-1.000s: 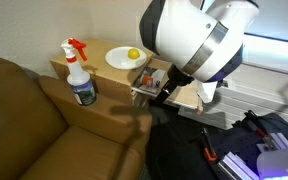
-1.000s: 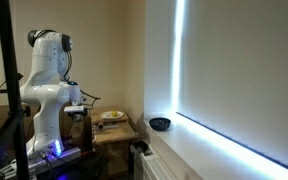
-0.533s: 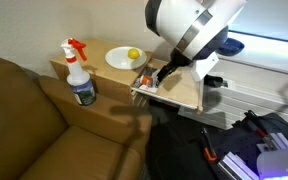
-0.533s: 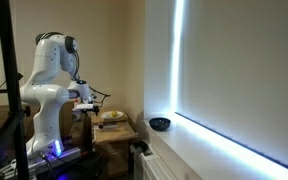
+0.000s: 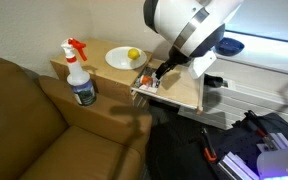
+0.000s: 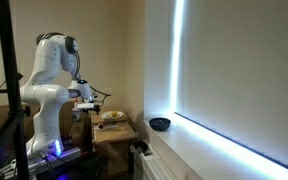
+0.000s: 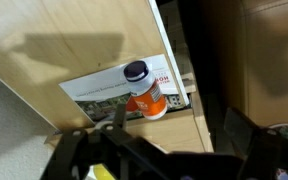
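Observation:
In the wrist view a small orange bottle [image 7: 145,94] with a dark blue cap is on a white booklet [image 7: 102,84] in the pull-out shelf of a light wooden table [image 7: 74,40]. My gripper [image 7: 179,126] hovers over that shelf, open, with nothing between its fingers [image 7: 115,117]; the bottle lies just ahead of them. In an exterior view the gripper [image 5: 158,76] hangs right over the bottle [image 5: 146,79] and the booklet [image 5: 150,89].
A spray bottle [image 5: 80,74] with a red trigger stands on the sofa's armrest, and a plate [image 5: 118,60] holds a lemon [image 5: 133,54]. A brown sofa [image 5: 24,120] adjoins the table. A dark bowl [image 6: 160,124] sits on the window sill. Bags and cables lie on the floor [image 5: 244,140].
Over the last second the arm swung from beside the table's edge to above the bottle and booklet. It is still moving. The jaws stayed open.

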You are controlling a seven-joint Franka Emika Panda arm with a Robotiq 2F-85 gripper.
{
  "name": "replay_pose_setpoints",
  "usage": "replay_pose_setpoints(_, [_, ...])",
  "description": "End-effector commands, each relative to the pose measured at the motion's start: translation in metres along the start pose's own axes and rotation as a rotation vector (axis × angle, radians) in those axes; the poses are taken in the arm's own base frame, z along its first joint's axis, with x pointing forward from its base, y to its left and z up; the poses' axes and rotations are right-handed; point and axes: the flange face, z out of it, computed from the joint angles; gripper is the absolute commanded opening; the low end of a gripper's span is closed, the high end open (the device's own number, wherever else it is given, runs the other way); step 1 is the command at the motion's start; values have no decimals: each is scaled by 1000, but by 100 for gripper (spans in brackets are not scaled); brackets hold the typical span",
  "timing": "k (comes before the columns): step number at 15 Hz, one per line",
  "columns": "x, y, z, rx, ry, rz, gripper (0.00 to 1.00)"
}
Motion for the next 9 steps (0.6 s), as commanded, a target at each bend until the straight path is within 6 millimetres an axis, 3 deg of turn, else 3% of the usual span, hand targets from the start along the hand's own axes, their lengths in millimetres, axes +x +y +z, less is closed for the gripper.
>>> replay_pose_setpoints(1, [49,23,-2,-21,93,55,100])
replay_pose_setpoints(5, [86,39,4,-2,155,88,100])
replay_pose_setpoints(7, [78,37,19,71,132,148,100])
replay_pose_setpoints(8, [82,33,0,19,152,112,100])
replay_pose_setpoints(9, [80,34,6,28,144,116,100])
